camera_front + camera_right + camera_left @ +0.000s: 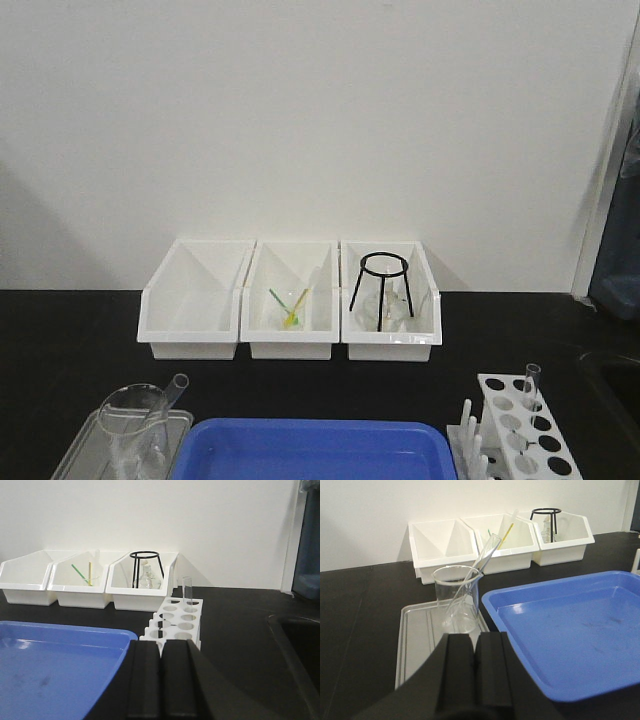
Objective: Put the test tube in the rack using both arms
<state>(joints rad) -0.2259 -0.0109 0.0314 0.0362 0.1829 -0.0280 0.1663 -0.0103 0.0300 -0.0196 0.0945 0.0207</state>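
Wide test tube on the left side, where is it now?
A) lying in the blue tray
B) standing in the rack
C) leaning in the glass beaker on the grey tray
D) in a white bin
C: the test tube leans inside the glass beaker, which stands on the grey tray, with its open end sticking up past the beaker's lip.

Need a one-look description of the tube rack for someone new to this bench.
Find the blue tray at the front of the black table; the rack sits right of it. It is white like the three open-fronted bins along the back, but it alone is a low block with a top plate of round holes and upright pegs on the tray side.
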